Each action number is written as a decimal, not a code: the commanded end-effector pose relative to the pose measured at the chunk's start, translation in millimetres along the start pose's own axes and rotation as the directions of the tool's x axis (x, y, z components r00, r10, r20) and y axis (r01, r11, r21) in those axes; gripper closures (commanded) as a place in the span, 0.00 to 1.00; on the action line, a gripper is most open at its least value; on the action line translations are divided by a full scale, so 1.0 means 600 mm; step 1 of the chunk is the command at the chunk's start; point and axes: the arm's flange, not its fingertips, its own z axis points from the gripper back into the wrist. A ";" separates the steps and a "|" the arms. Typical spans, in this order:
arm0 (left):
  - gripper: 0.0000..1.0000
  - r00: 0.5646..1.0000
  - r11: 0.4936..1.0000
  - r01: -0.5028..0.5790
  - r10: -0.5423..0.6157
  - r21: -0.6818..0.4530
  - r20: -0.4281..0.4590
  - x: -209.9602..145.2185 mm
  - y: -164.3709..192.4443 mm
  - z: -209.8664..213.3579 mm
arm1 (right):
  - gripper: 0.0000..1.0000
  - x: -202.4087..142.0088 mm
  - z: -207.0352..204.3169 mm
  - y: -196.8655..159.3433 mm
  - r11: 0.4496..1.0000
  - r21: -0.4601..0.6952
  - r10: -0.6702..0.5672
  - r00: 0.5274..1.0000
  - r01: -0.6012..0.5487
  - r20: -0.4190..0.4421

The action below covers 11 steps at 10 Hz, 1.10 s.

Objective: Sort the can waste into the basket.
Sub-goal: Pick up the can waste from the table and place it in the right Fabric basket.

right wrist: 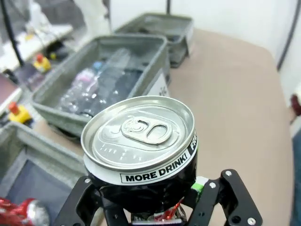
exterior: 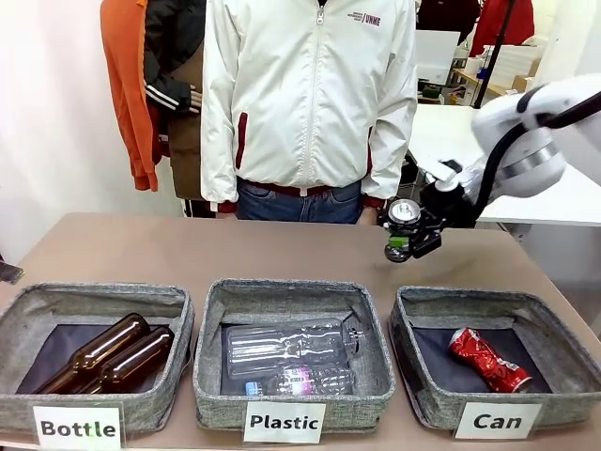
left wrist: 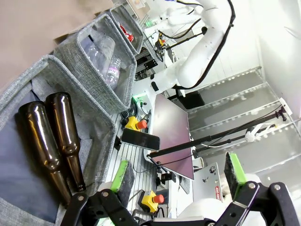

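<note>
1. Table (exterior: 141, 249): a tan surface carrying three grey fabric bins in a row along its near edge; a person in a white jacket (exterior: 310, 94) stands at its far side.
2. Basket (exterior: 540, 310): the bin carded "Can", at the robot's right end of the row. The "Plastic" bin (exterior: 211, 343) sits just beside it toward the left, holding clear bottles; the "Bottle" bin (exterior: 183, 329) lies beyond that, holding two brown glass bottles (left wrist: 51, 141).
3. Right gripper (exterior: 406, 246): hangs above the table, just behind the basket's far left corner. Its jaws are clenched on the dark can.
4. Left gripper (left wrist: 178, 181): jaws released and empty, green pads (left wrist: 123, 175) well apart, raised beside the "Bottle" bin, far from the basket.
5. Dark can (right wrist: 141, 150): silver top with pull tab intact, held around its lower body. Judged light, thin-walled and easily dented, with a smooth, rather slippery skin; a grip near one end of the cylinder seems safest, since the rims are its stiffest parts.
6. Red can (exterior: 488, 359): crumpled, already lying on the basket's dark lining, toward the front.
</note>
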 end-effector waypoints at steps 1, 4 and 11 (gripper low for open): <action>0.00 1.000 1.000 0.007 -0.007 -0.008 0.000 0.000 -0.005 0.000 | 1.00 0.093 -0.034 0.127 0.987 -0.111 -0.148 0.933 0.118 -0.328; 0.00 1.000 1.000 0.007 -0.007 -0.008 0.000 0.000 -0.005 0.000 | 1.00 0.129 -0.078 0.270 0.916 -0.378 -0.361 0.690 0.136 -0.627; 0.00 1.000 1.000 0.007 -0.007 -0.008 0.000 0.000 -0.005 0.000 | 1.00 0.122 -0.076 0.348 0.898 -0.410 -0.440 0.330 0.160 -0.835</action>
